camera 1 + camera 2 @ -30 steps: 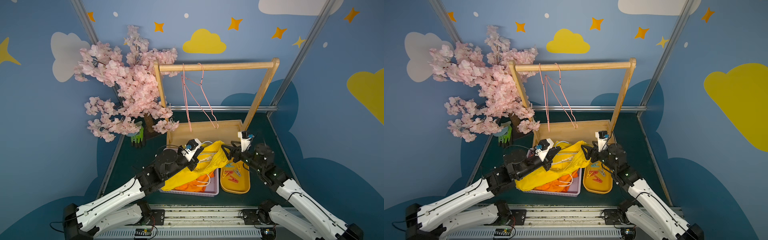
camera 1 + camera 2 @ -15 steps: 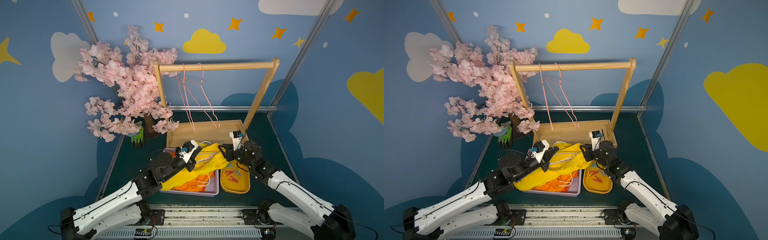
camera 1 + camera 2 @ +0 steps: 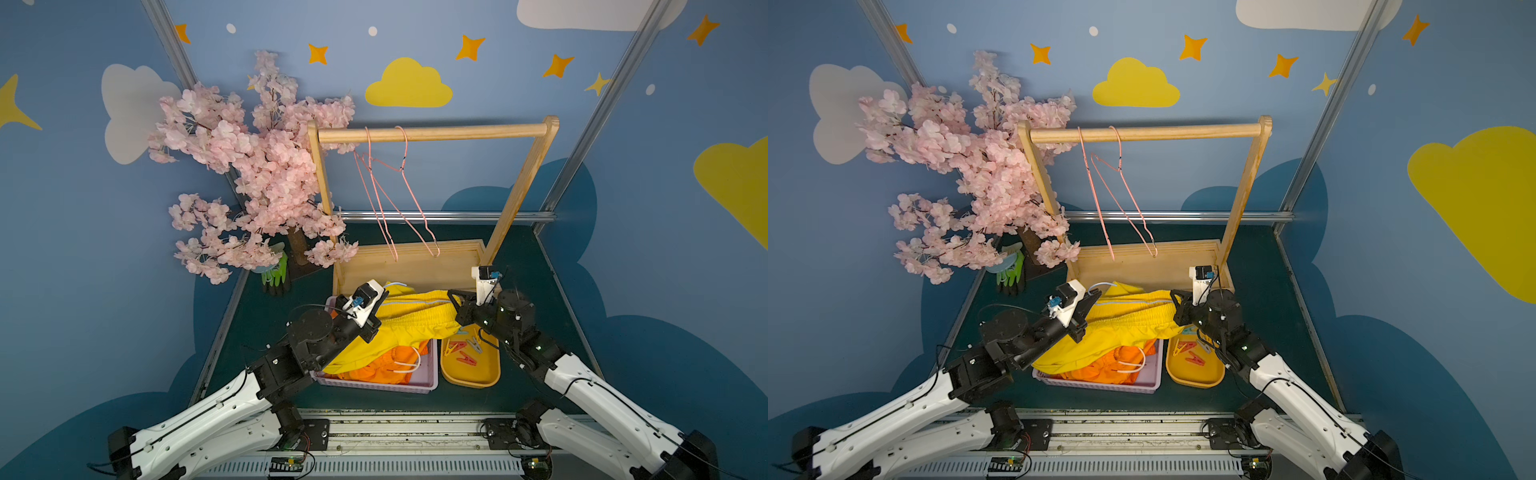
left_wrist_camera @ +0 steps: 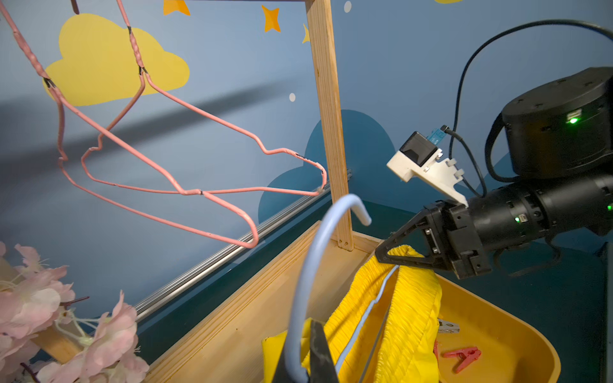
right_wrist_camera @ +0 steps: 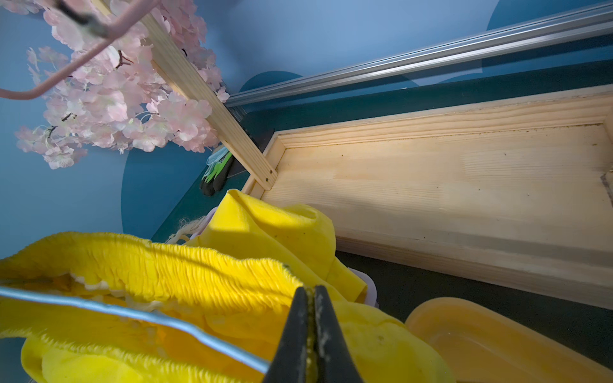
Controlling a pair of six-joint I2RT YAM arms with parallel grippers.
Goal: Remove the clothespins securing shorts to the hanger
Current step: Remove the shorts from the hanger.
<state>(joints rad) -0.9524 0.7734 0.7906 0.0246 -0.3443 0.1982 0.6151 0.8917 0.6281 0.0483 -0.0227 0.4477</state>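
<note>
In both top views the yellow shorts [image 3: 409,326] hang in the lower centre of the frame. They are strung on a blue hanger [image 4: 316,242] between the two arms and sag over the lilac basket [image 3: 433,376], where the orange shorts [image 3: 384,368] lie. The left gripper [image 4: 300,363] is clamped on the hanger's neck just under its hook. The right gripper [image 5: 310,298] is pinched tight on the far corner of the gathered waistband, with a sliver of yellow fabric between its fingers. The waistband is the long axis: it runs left to right across the frame, the legs droop toward the lower left, and the hook curls upward. The fabric looks thin, limp and light, so it will likely slide and bunch; the ribbed elastic edge is the firmer hold. No peg shows on these shorts. The clothespins [image 3: 465,360] in view lie flat in the yellow tray [image 3: 469,384] at lower right, pointing various ways. They look light, stiff and springy, and are best squeezed at the tails.
</note>
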